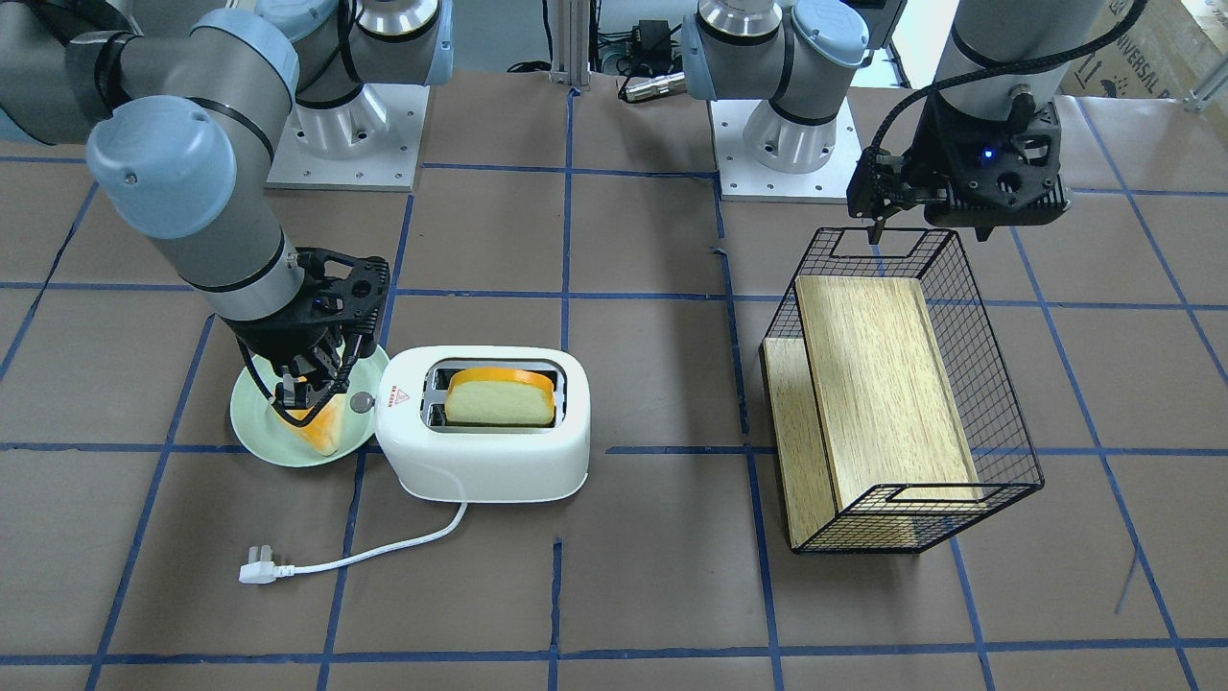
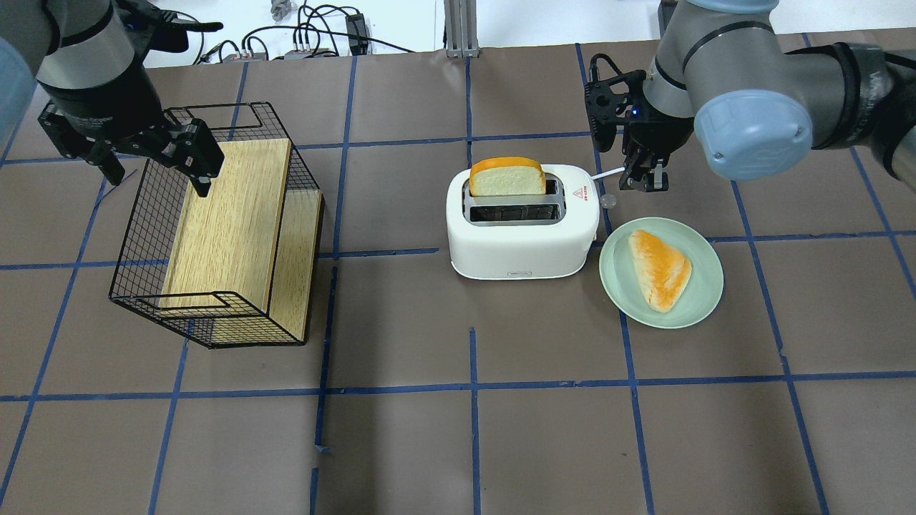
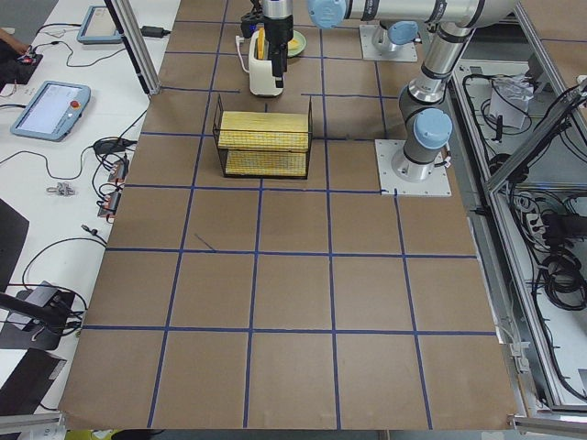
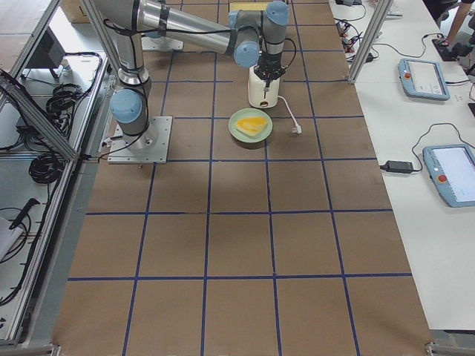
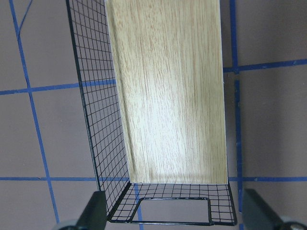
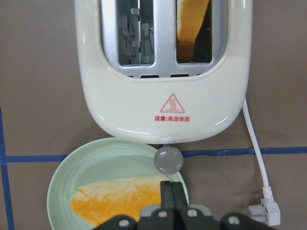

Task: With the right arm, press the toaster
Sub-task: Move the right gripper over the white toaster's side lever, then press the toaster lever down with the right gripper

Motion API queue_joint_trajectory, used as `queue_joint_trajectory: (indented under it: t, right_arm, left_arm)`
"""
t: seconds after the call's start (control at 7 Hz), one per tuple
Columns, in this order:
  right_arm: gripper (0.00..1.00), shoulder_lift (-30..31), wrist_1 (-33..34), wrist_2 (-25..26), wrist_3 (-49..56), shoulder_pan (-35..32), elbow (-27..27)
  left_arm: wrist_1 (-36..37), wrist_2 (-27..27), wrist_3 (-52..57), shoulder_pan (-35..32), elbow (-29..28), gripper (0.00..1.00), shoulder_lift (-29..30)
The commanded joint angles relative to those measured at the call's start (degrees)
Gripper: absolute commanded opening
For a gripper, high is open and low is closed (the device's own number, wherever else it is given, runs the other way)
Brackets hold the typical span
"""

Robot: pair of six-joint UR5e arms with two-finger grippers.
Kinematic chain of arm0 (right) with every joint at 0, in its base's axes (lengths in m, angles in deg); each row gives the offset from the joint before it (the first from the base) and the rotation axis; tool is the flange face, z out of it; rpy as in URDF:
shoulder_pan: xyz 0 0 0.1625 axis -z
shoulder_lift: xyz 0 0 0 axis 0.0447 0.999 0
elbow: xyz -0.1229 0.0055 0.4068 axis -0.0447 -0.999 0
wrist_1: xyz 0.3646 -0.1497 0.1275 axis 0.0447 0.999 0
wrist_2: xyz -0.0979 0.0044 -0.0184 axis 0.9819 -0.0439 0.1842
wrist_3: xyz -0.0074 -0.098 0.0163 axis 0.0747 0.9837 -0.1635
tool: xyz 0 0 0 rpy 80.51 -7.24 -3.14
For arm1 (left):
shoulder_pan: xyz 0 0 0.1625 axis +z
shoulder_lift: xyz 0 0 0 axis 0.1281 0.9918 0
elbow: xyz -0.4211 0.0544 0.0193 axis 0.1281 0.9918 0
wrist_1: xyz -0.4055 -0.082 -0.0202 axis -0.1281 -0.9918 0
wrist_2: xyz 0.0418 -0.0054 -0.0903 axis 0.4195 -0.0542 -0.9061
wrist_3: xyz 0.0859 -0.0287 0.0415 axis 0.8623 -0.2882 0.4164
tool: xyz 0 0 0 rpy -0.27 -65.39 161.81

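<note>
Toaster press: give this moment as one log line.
right gripper shut, by lever knob, contact unclear | toaster: bread slice raised | left gripper open over basket

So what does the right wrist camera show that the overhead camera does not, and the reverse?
Only the right wrist view shows the plug and the metal guides inside the empty slot. Only the overhead view shows the wire basket and the open left pincer. Both show the toaster, its knob, the slice in one slot, the green plate and the right pincer.
</note>
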Motion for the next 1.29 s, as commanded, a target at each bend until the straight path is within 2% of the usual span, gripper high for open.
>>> queue_joint_trajectory:
  t: [0.0,0.29,0.57,1.14]
  right_arm:
    - [0.07,-0.56,1.2,0.96,-3.77,-0.92,0.14]
    - [0.07,-1.34,2.69,1.23,-3.79,-1.01,0.66]
    - [0.07,-2.75,7.86,1.23,-3.79,-0.92,3.73]
    - [0.07,-4.78,10.51,1.23,-3.7,-0.92,4.79]
  left_arm:
    - [0.0,0.0,0.06,0.0,0.0,1.0,0.0]
    - [0.0,0.0,0.06,0.0,0.0,1.0,0.0]
    - [0.0,0.0,0.06,0.0,0.0,1.0,0.0]
    - [0.0,0.0,0.06,0.0,0.0,1.0,0.0]
